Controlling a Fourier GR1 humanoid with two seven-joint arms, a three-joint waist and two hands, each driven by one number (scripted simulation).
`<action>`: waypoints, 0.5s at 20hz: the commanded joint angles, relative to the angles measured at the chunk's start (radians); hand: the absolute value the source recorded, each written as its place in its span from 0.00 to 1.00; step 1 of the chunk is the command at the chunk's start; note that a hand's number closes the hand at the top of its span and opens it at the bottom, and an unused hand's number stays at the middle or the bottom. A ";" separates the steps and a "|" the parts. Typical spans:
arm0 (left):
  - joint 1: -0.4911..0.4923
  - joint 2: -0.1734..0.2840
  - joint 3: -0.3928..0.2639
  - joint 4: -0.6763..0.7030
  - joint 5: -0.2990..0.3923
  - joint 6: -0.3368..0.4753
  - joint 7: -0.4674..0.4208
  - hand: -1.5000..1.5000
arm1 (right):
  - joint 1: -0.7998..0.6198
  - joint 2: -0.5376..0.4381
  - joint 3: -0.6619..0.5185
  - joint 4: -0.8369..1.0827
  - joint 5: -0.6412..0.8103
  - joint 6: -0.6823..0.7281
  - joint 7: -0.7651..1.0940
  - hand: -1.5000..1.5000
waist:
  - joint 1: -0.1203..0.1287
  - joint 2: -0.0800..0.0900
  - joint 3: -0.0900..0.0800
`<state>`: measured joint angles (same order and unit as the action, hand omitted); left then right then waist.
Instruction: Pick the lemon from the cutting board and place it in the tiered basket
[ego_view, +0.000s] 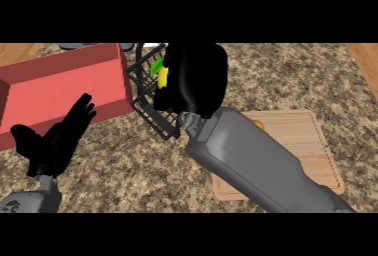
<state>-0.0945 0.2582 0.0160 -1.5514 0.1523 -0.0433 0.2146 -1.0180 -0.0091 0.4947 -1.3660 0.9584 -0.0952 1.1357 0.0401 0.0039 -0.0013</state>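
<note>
At a kitchen counter (310, 75) with a speckled stone top, the robot's right forearm rises from 5 o'clock across a wooden board (314, 145), which lies at 4 o'clock with a small orange thing (258, 123) peeking out at its upper left corner, just beside the arm. No lemon shows on the bare part of the board. At 8 o'clock the left hand (55, 142) rests open, fingers straight and pointing up toward a red box (63, 85) that fills the 10 o'clock area. Further out, at 12 o'clock, the right hand (193, 75) hangs over the black wire basket (151, 112), its back to the camera. Its fingers curl downward, and a sliver of yellow, the lemon (163, 77), shows at the hand's left edge, with a spot of green just above it. The hand appears closed on the lemon, though most of the fruit is hidden. Whether the lemon touches the basket floor cannot be told. By the look of it, the pick and the carry are done; what remains is to open the fingers over the basket and draw the arm away.
</note>
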 joint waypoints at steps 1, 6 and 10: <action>-0.030 0.013 0.034 0.025 0.016 -0.009 0.000 0.50 | -0.038 0.009 -0.021 0.147 -0.029 -0.143 0.086 1.00 | -0.007 0.003 0.000; 0.010 -0.018 -0.006 -0.005 -0.013 -0.001 -0.006 0.50 | -0.094 0.009 0.055 0.250 -0.056 -0.225 0.116 1.00 | -0.001 0.000 0.000; -0.023 -0.002 0.021 0.006 0.004 -0.011 0.013 0.50 | -0.123 0.009 0.024 0.364 -0.052 -0.261 0.053 1.00 | -0.004 0.002 0.000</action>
<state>-0.1020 0.2482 0.0218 -1.5447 0.1435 -0.0455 0.2115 -1.1058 -0.0009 0.5396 -1.1134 0.9117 -0.2464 1.1008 0.0393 0.0009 -0.0028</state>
